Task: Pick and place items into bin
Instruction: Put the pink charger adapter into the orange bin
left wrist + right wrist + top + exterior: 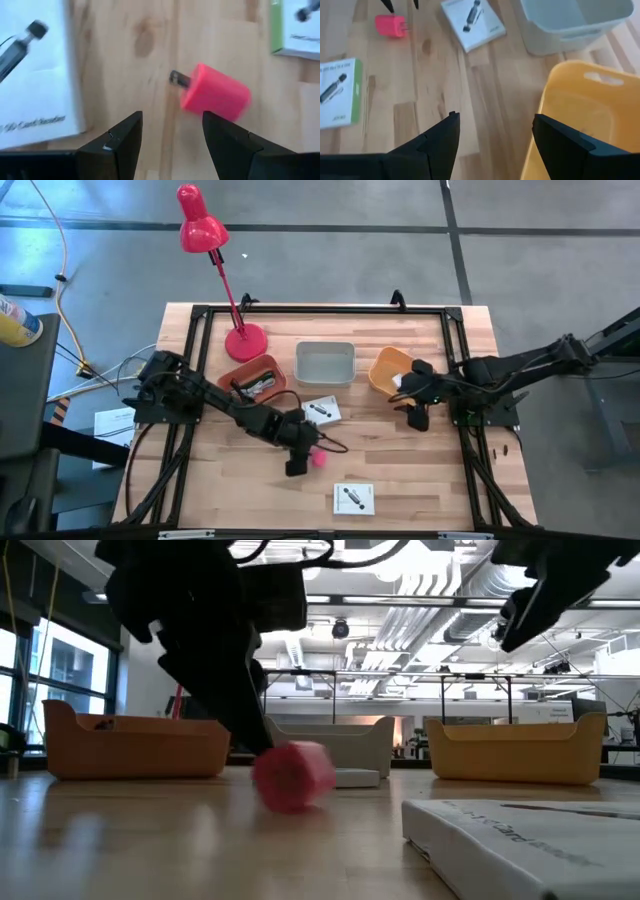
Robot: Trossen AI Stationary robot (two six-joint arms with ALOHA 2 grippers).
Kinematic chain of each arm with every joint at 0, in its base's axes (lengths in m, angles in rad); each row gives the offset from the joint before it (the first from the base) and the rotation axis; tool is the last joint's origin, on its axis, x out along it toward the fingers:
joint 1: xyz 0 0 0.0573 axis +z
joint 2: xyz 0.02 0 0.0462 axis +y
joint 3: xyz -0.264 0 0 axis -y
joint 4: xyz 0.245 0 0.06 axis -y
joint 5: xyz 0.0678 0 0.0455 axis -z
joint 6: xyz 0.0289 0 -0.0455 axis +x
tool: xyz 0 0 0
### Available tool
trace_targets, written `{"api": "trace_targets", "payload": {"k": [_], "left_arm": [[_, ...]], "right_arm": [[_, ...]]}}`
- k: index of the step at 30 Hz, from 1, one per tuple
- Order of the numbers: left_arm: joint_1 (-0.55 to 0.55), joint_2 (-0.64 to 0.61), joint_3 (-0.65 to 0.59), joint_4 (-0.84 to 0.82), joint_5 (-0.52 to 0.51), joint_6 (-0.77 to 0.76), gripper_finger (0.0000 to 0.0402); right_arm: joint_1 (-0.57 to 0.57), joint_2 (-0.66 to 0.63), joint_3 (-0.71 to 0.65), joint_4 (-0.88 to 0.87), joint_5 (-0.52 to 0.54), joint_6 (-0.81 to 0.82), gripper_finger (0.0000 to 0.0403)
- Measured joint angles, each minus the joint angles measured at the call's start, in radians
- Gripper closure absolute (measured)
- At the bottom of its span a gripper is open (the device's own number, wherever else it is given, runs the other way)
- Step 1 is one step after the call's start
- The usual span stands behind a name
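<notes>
Now left claw (171,137) hangs spread just beside the pink block (215,93).

I counted one pink block (319,458), two white square packets (322,411) (353,498), three bins, one grey (325,363), one yellow (390,369), one red-orange (252,377), one red lamp (203,232), my two grippers (297,464) (417,418).

A: Table (400,470) is seen as pale wood, planked, matt grain. Pink block (215,94) looks like smooth matt plastic, metal prongs noted.

B: Packets (472,22) read as printed white card. Yellow bin (585,115), grey bin (570,22): smooth plastic.
</notes>
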Motion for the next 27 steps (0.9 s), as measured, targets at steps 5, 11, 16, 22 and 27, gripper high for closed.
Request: {"api": "trace_targets", "payload": {"k": [5,11,16,22,27], "left_arm": [[-0.008,0.0,0.0,-0.113,0.017,-0.002,0.0209],[-0.031,0.015,0.001,-0.008,0.124,0.017,0.0209],[-0.031,0.057,0.033,0.111,0.116,-0.007,0.0209],[-0.029,0.149,0.169,0.09,0.119,0.077,0.0247],[-0.028,0.245,0.303,0.064,0.123,0.112,0.0292]], "right_arm": [[0.042,-0.054,0.0,-0.126,0.059,0.076,0.0164],[0.08,-0.164,0.0,-0.169,0.126,0.111,0.0164],[0.086,-0.25,0.0,-0.165,0.174,0.109,0.0164],[0.087,-0.289,0.0,-0.124,0.034,0.032,0.0164],[0.086,-0.275,0.0,-0.118,0.013,0.03,0.0164]]}}
